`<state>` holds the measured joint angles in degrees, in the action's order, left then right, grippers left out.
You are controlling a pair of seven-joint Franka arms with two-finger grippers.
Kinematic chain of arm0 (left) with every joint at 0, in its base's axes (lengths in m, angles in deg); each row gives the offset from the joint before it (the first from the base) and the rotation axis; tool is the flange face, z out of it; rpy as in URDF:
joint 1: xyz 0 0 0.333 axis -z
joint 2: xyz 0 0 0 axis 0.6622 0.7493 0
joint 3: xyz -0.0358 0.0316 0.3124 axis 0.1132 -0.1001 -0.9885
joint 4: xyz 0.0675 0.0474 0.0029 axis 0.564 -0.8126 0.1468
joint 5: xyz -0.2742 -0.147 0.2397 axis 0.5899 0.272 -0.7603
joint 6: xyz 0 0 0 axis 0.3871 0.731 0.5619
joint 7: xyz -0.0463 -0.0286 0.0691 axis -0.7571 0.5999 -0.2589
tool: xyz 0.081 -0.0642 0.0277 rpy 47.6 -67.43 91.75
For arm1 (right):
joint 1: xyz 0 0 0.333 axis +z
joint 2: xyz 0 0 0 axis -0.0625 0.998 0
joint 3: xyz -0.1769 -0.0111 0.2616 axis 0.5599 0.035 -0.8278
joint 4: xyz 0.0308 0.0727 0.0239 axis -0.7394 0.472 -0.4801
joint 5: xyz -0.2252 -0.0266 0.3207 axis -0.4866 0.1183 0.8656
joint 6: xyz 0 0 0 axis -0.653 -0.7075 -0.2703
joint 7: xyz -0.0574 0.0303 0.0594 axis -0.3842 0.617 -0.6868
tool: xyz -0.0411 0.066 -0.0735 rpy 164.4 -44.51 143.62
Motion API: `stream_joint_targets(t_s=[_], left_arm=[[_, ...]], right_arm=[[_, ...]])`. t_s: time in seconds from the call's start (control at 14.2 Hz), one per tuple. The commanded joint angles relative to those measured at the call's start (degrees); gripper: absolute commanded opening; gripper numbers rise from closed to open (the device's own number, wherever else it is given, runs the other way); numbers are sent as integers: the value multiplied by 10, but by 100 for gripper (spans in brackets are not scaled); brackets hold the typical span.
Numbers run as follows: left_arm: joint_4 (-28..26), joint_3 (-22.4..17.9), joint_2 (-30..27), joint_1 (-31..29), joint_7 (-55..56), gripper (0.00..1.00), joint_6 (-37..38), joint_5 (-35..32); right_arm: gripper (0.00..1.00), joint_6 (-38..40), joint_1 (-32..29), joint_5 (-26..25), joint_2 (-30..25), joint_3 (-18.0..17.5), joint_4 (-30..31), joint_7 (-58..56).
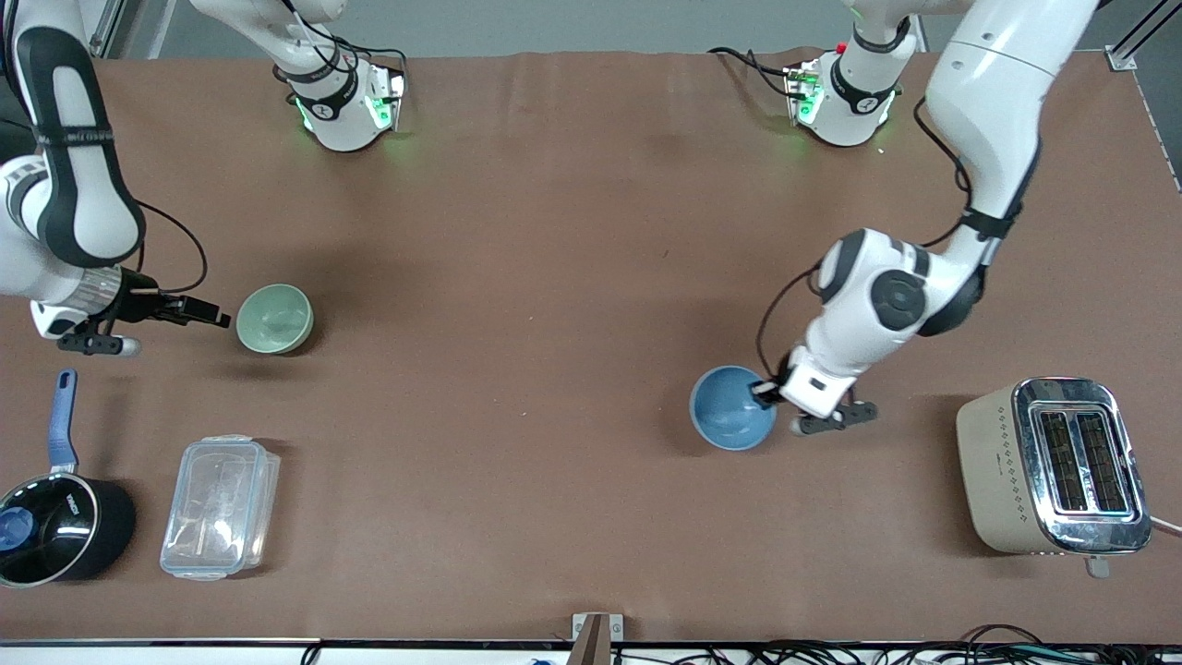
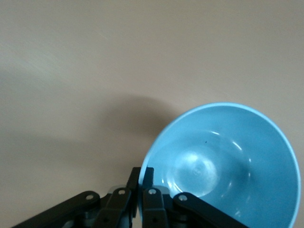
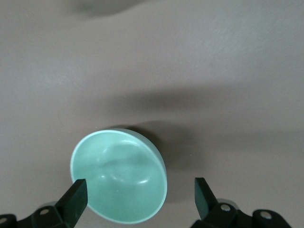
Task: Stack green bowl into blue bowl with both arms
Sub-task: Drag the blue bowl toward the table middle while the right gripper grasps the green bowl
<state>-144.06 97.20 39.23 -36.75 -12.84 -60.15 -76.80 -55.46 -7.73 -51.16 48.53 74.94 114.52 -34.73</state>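
Observation:
The green bowl (image 1: 274,319) stands upright on the brown table toward the right arm's end. My right gripper (image 1: 218,319) is open beside it, well above the table, fingertips still higher than its rim; in the right wrist view the green bowl (image 3: 118,175) lies between the spread fingers of the right gripper (image 3: 140,189), nearer one finger (image 3: 76,195). The blue bowl (image 1: 732,407) is toward the left arm's end, slightly tilted. My left gripper (image 1: 765,390) is shut on its rim; the left wrist view shows the left gripper (image 2: 141,176) pinching the blue bowl's (image 2: 223,161) edge, one finger inside, one outside.
A beige toaster (image 1: 1053,466) stands at the left arm's end, nearer the camera. A black saucepan with a blue handle (image 1: 55,526) and a clear plastic container (image 1: 220,506) sit at the right arm's end, nearer the camera than the green bowl.

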Motion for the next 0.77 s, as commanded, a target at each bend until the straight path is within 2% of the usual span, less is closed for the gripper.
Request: stream_joint_targets(t_s=[0.0,0.07,0.14,0.21,0.28,0.35,0.42,0.49,0.7], left_arm=[[24,-3,-1,72,119,0,13,-12],[36,-4,10,96,148,0,13,-12],[48,-5,23,117,171,0,12,-12],[60,-9,37,143,190,0,11,-12],[71,-10,50,161,203,0,11,-12],[84,-11,65,178,214,0,10,-12],[93,-15,75,190,220,0,10,-12],[100,-24,84,204,223,0,7,-17],[131,-62,110,264,276,0,7,-54]], right_arm=[[97,-5,-12,83,47,6,4,-106],[95,-5,-12,114,62,8,6,-144],[89,-5,-12,134,76,13,6,-174],[69,-5,-12,145,82,14,8,-200],[42,-5,-12,162,84,14,9,-221],[21,-4,-12,170,84,14,10,-228],[9,-1,-12,171,84,14,10,-228],[3,1,-12,171,84,14,10,-228],[1,4,-11,171,82,16,10,-226]])
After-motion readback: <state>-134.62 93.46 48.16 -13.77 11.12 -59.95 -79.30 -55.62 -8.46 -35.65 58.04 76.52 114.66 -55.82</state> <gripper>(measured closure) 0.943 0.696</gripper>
